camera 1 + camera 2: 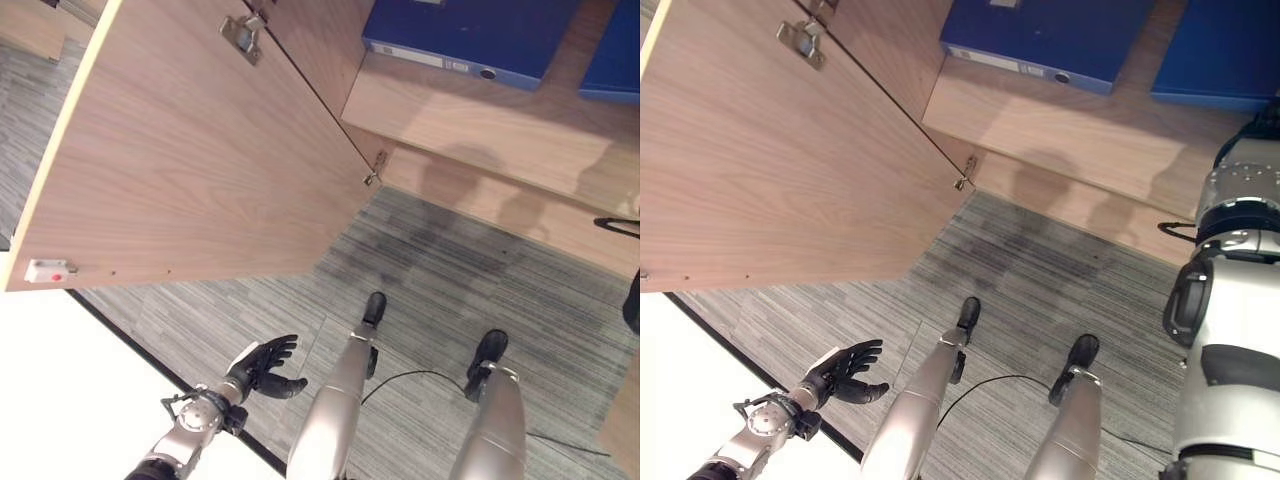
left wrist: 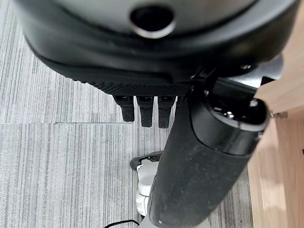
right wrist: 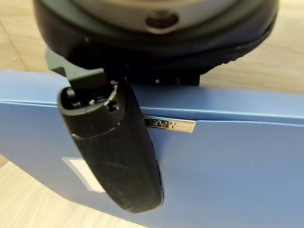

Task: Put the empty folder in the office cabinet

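From the head cameras I see my left hand (image 1: pixel 262 368) hanging low over the grey carpet (image 1: pixel 440 290) with fingers loosely spread and holding nothing, beside the open wooden cabinet door (image 1: pixel 190 150). A blue folder (image 1: pixel 470 35) lies flat on the cabinet shelf (image 1: pixel 470 125), with a second blue folder (image 1: pixel 612 55) just beside it. My right wrist camera adds what those miss: my right hand (image 3: pixel 116 147) is on a blue folder (image 3: pixel 228 161), thumb laid across its smooth face near a white label, though I cannot tell whether the fingers grip it.
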Tool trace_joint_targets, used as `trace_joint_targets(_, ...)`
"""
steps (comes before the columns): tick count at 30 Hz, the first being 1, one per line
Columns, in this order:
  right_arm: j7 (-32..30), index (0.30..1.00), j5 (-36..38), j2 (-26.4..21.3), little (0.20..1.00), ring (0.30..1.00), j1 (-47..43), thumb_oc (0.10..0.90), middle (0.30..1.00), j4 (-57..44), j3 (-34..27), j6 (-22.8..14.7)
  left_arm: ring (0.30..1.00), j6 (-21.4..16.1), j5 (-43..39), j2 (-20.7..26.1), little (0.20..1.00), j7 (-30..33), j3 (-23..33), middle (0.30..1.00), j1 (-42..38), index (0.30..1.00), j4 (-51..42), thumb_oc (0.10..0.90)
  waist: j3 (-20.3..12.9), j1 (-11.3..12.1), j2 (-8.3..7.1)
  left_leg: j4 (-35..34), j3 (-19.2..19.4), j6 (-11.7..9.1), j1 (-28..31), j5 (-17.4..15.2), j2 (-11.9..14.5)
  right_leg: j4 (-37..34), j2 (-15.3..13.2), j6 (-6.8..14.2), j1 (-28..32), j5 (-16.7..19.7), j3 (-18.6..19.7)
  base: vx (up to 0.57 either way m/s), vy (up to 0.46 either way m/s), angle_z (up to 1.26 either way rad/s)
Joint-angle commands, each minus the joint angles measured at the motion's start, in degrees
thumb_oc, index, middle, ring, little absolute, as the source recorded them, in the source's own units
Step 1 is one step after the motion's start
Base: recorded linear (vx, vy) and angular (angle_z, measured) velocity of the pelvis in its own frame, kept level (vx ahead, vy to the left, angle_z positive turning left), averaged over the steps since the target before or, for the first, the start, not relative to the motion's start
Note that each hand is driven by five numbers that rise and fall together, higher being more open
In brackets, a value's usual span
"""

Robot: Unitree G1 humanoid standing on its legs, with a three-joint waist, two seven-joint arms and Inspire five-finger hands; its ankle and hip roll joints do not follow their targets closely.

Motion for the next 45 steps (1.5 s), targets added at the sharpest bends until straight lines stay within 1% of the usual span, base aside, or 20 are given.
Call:
trace_joint_targets(1, 1.38, 0.9, -3.6, -6.75, 0.9, 0.9, -5.09, 0.8, 0.9, -6.13, 5.84, -2.76, 0.9, -0.91, -1.17, 4.98, 0.9, 1.1, 1.13, 0.9, 2.44, 0.9, 2.16, 0.8, -5.53, 0.18, 0.42, -0.16, 1.16, 1.92, 3.44, -5.91, -1.28, 0.58, 4.45, 2.57, 6.02, -7.43, 0.86, 0.0, 0.0, 0.0)
trace_joint_targets(3, -0.68, 0.9, -5.14, -7.19, 0.9, 0.9, -5.94, 0.8, 0.9, -4.49, 6.36, -2.07, 0.9, -0.8, -1.09, 4.77, 0.9, 1.77, 1.29, 0.9, 2.1, 0.9, 3.13, 0.8, -5.57, -0.04, 0.27, -0.41, 1.31, 1.86, 3.77, -5.95, -1.3, 0.17, 4.52, 2.57, 6.5, -7.38, 0.93, 0.04, -0.008, 0.01)
trace_joint_targets(4, -0.72, 0.9, -5.17, -7.23, 0.9, 0.9, -6.1, 0.8, 0.9, -4.49, 6.46, -2.05, 0.9, -0.79, -1.09, 4.71, 0.9, 1.77, 1.3, 0.9, 2.01, 0.9, 3.15, 0.8, -5.9, -0.12, 0.12, -0.37, 1.19, 1.84, 4.25, -7.25, -1.37, 0.33, 4.57, 2.7, 6.98, -8.66, 1.26, -0.02, 0.0, 0.03)
trace_joint_targets(5, -2.86, 0.9, -6.79, -7.03, 0.9, 0.9, -6.79, 0.8, 0.9, -3.19, 6.86, -1.21, 0.9, -0.79, -0.25, 4.62, 0.9, 2.48, 0.84, 0.9, 1.61, 0.9, 3.61, 0.8, -5.56, -0.26, 0.11, -0.85, 1.48, 1.83, 4.09, -5.85, -1.28, -0.17, 4.55, 2.59, 6.86, -7.14, 1.02, 0.0, 0.0, 0.0)
trace_joint_targets(9, -6.76, 0.9, -9.25, -6.29, 0.9, 0.9, -8.21, 0.8, 0.9, -0.79, 7.16, 1.29, 0.9, -0.88, 1.35, 3.77, 0.9, 4.14, -0.27, 0.9, 0.56, 0.9, 5.02, 0.8, -5.49, -0.82, -0.19, -2.85, 1.78, 1.81, 5.98, -5.1, -1.11, -1.94, 4.97, 2.53, 8.69, -6.65, 1.07, -0.05, 0.0, -0.08)
trace_joint_targets(10, -8.35, 0.9, -11.01, -6.21, 0.9, 0.9, -8.62, 0.8, 0.9, 0.82, 7.78, 2.91, 0.9, -0.87, 1.83, 3.23, 0.9, 4.8, -0.52, 0.9, 0.38, 0.9, 6.05, 0.8, -5.56, -0.94, -0.27, -4.02, 1.83, 1.83, 7.39, -4.88, -1.21, -2.83, 5.07, 2.49, 9.75, -6.52, 1.08, -0.01, -0.023, -0.09)
trace_joint_targets(13, -9.83, 0.9, -11.55, -6.34, 0.9, 0.9, -8.84, 0.8, 0.9, 2.92, 7.91, 5.21, 0.9, -0.75, 3.26, 2.99, 0.9, 5.25, -1.37, 0.9, 0.31, 0.9, 7.12, 0.8, -5.71, -1.14, -0.44, -5.82, 1.85, 1.64, 9.44, -4.45, -1.34, -4.04, 4.99, 2.4, 11.46, -6.37, 0.91, 0.0, -0.006, -0.02)
trace_joint_targets(15, -10.78, 0.9, -13.27, -7.07, 0.9, 0.9, -9.01, 0.8, 0.9, 5.54, 8.57, 8.21, 0.9, -0.53, 4.67, 2.76, 0.9, 5.34, -1.95, 0.9, 0.67, 0.9, 7.76, 0.8, -5.96, -1.23, -0.46, -7.1, 2.07, 1.51, 10.92, -4.13, -1.4, -5.37, 4.89, 2.41, 12.98, -6.13, 0.83, 0.0, 0.0, 0.0)
trace_joint_targets(19, -11.43, 0.9, -14.09, -8.31, 0.9, 0.9, -8.15, 0.8, 0.9, 8.85, 8.85, 12.25, 0.9, 0.12, 6.13, 1.65, 0.9, 5.33, -1.94, 0.9, 1.49, 0.9, 9.24, 0.8, -6.47, -1.08, -0.12, -10.4, 1.9, 1.32, 14.34, -2.94, -1.39, -8.49, 4.64, 2.42, 16.42, -5.31, 0.36, 0.0, 0.0, 0.0)
trace_joint_targets(20, -11.38, 0.9, -14.17, -8.39, 0.9, 0.9, -8.19, 0.8, 0.9, 8.92, 8.88, 12.39, 0.9, 0.13, 6.17, 1.62, 0.9, 5.33, -1.96, 0.9, 1.53, 0.9, 9.23, 0.8, -6.41, -1.1, -0.02, -10.64, 1.86, 1.32, 14.6, -2.82, -1.36, -8.71, 4.66, 2.42, 16.69, -5.22, 0.29, 0.0, 0.001, -0.04)
trace_joint_targets(21, -11.68, 0.9, -15.54, -8.97, 0.9, 0.9, -8.03, 0.8, 0.9, 9.79, 9.41, 13.64, 0.9, 0.17, 6.63, 1.63, 0.9, 5.22, -1.93, 0.9, 1.79, 0.9, 9.4, 0.8, -6.6, -1.11, 0.06, -11.08, 1.87, 1.27, 15.01, -2.61, -1.48, -9.28, 4.57, 2.4, 17.31, -5.13, 0.36, 0.0, 0.0, 0.0)
trace_joint_targets(22, -11.54, 0.9, -17.74, -9.84, 0.9, 0.9, -7.88, 0.8, 0.9, 11.41, 10.37, 15.88, 0.9, 0.34, 7.66, 1.15, 0.9, 4.74, -2.27, 0.9, 2.63, 0.9, 9.57, 0.8, -6.84, -1.04, 0.58, -12.5, 1.8, 1.25, 16.36, -1.93, -1.56, -10.78, 4.33, 2.48, 18.7, -4.52, 0.02, 0.0, 0.0, 0.0)
trace_joint_targets(26, -11.58, 0.9, -19.49, -10.07, 0.9, 0.9, -7.7, 0.8, 0.9, 11.1, 11.46, 17.11, 0.9, 0.48, 8.25, -0.21, 0.9, 4.73, -2.66, 0.9, 3.61, 0.9, 9.97, 0.8, -7.39, -1.05, 1.42, -16.14, 1.64, 1.32, 18.77, -0.22, -1.55, -13.53, 3.89, 2.71, 20.62, -3.33, -0.2, -0.01, 0.055, 0.03)
trace_joint_targets(27, -11.9, 0.9, -19.82, -10.1, 0.9, 0.9, -7.33, 0.8, 0.9, 11.03, 11.52, 17.32, 0.9, 0.56, 8.51, -1.42, 0.9, 5.21, -2.71, 0.9, 3.6, 0.9, 10.76, 0.8, -7.77, -1.06, 2.05, -18.93, 1.67, 1.56, 20.24, 0.93, -1.54, -14.75, 3.84, 2.88, 21.16, -2.81, -0.38, -0.01, 0.072, 0.03)
trace_joint_targets(31, -11.6, 0.9, -20.82, -9.66, 0.9, 0.9, -6.04, 0.8, 0.9, 10.8, 11.46, 18.19, 0.9, 0.38, 8.16, -3.89, 0.9, 5.93, -2.76, 0.9, 3.66, 0.9, 11.84, 0.8, -8.47, -1.06, 3.02, -23.77, 1.79, 1.8, 22.99, 3.09, -1.09, -16.45, 3.81, 3.22, 22.01, -2.14, -0.51, 0.0, 0.066, 0.03)
trace_joint_targets(35, -11.95, 0.9, -21.09, -9.31, 0.9, 0.9, -4.29, 0.8, 0.9, 11.33, 10.41, 18.31, 0.9, 0.32, 7.02, -5.72, 0.9, 6.52, -2.9, 0.9, 3.03, 0.9, 12.52, 0.8, -8.35, -0.98, 4.11, -25.21, 1.6, 1.95, 23.84, 4.24, -0.86, -16.78, 4.03, 3.2, 22.23, -1.58, -0.3, -0.01, 0.004, 0.0)
trace_joint_targets(36, -12.06, 0.9, -21.3, -9.11, 0.9, 0.9, -3.72, 0.8, 0.9, 11.34, 10.07, 18.37, 0.9, 0.27, 6.74, -6.12, 0.9, 6.55, -3.15, 0.9, 2.92, 0.9, 12.52, 0.8, -8.31, -0.95, 4.21, -25.47, 1.63, 1.92, 24.3, 4.01, -0.85, -16.74, 3.98, 3.22, 22.57, -2.11, -0.31, 0.0, 0.0, 0.0)
trace_joint_targets(38, -12.37, 0.9, -20.86, -7.81, 0.9, 0.9, -2.33, 0.8, 0.9, 11.11, 9.25, 18.01, 0.9, 0.22, 6.56, -6.7, 0.9, 6.75, -3.56, 0.9, 2.48, 0.9, 12.43, 0.8, -7.93, -1.02, 4.64, -25.64, 1.76, 2.0, 24.78, 3.95, -0.81, -16.75, 3.98, 3.29, 22.87, -2.18, -0.01, -0.02, -0.001, -0.03)
trace_joint_targets(39, -12.35, 0.9, -20.39, -7.29, 0.9, 0.9, -1.82, 0.8, 0.9, 11.27, 8.7, 17.87, 0.9, 0.27, 6.7, -6.85, 0.9, 6.83, -3.58, 0.9, 2.28, 0.9, 12.36, 0.8, -7.79, -1.04, 4.99, -25.65, 1.78, 2.03, 24.49, 4.35, -0.73, -17.19, 4.08, 3.33, 22.76, -1.41, 0.02, -0.02, -0.002, -0.03)
trace_joint_targets(45, -12.71, 0.9, -19.25, -3.2, 0.9, 0.9, 3.06, 0.8, 0.9, 10.75, 5.43, 17.06, 0.9, 0.12, 6.11, -7.57, 0.9, 7.3, -3.68, 0.9, 1.29, 0.9, 12.73, 0.8, -7.33, -1.19, 5.11, -25.98, 1.9, 2.15, 25.19, 4.04, -0.45, -17.54, 4.2, 3.46, 23.31, -1.42, 0.14, -0.02, -0.005, -0.04)
